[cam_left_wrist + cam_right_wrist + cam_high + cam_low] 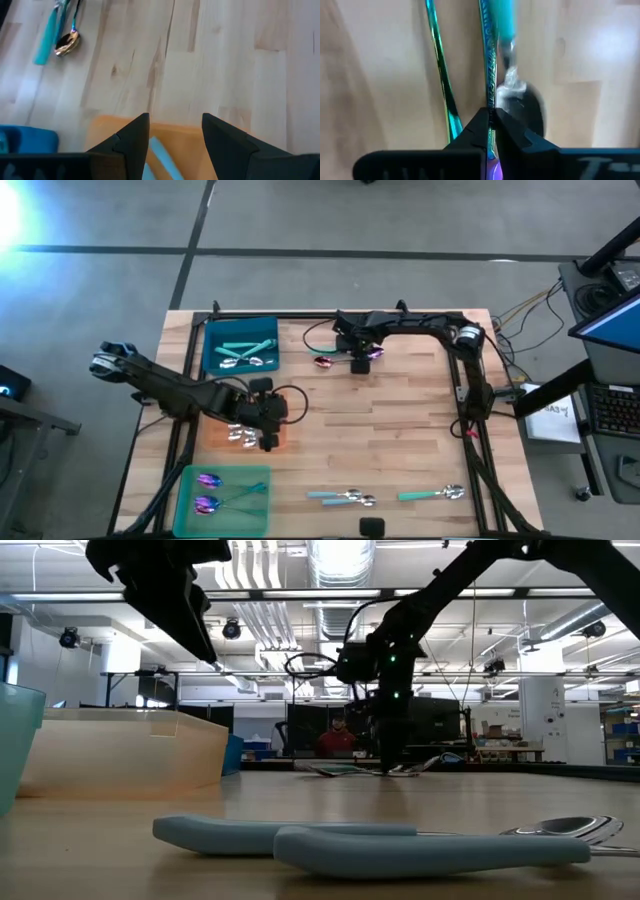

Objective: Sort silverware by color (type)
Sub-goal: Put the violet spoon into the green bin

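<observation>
Nearest the counter's [400, 450] front edge lie silver spoons with pale-blue and teal handles [343, 498], beside the green bin [262, 515] bearing two purple-headed spoons [207, 491]. Behind the green bin, the left claw [268, 442] hovers over the orange bin [215, 432], its fingers [131, 141] partly open and holding nothing. Farther back, to the right of the blue bin [212, 340], the right claw [359, 366] is pinched tight on the thin iridescent handle [488, 75] of a purple-headed spoon [372, 352].
</observation>
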{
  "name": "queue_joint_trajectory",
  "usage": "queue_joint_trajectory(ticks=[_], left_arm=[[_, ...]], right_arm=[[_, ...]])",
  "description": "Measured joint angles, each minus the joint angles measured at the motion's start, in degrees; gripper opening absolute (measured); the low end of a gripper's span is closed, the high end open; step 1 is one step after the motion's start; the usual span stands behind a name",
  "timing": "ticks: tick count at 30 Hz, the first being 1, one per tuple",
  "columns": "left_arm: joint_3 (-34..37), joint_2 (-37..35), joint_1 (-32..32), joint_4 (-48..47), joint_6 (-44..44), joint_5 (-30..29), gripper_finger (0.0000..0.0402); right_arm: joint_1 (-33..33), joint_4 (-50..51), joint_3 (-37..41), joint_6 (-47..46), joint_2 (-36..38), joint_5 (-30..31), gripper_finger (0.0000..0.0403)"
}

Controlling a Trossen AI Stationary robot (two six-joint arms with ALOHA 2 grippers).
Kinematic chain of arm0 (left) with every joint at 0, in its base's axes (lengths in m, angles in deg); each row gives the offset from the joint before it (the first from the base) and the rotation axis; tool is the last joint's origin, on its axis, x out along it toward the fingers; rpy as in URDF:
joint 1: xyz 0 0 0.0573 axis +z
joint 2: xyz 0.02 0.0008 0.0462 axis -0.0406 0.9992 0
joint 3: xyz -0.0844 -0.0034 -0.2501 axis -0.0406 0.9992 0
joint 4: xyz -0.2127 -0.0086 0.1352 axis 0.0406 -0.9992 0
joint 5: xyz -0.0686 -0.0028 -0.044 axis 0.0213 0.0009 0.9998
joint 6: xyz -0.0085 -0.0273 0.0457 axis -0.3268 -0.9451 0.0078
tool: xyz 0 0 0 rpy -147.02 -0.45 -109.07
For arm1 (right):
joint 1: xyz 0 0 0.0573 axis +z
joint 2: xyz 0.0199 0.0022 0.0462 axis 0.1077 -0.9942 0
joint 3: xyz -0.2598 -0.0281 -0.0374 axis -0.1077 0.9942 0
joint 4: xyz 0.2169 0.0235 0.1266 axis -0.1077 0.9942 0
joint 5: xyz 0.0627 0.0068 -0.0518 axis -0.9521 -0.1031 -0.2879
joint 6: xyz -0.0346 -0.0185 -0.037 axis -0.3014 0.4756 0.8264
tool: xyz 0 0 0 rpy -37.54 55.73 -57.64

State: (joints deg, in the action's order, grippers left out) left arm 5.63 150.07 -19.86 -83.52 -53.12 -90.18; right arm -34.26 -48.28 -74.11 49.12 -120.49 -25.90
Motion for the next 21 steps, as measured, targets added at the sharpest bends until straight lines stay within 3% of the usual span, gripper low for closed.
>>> queue_joint_trajectory(ticks=[6, 12, 16, 21], left_arm=[[5.4, -3.1, 0.0, 7.4, -1.7, 0.0, 0.0166], [15.6, -10.4, 0.0, 19.8, -1.3, -1.0, 0.0166], [23.6, -15.7, 0.0, 32.4, 1.9, -4.3, 0.0166], [31.9, -20.6, 0.0, 52.6, 9.9, -13.0, 0.0166]], right_arm=[[1.4, 4.3, -0.2, -6.9, 6.3, -0.2, 0.0009], [6.1, 4.5, -0.2, -14.1, 11.3, -0.7, 0.0009], [11.6, -0.8, -0.3, -18.9, 13.4, -0.4, 0.0009], [20.6, -14.6, -0.3, -20.5, 14.5, 1.1, 0.0009]])
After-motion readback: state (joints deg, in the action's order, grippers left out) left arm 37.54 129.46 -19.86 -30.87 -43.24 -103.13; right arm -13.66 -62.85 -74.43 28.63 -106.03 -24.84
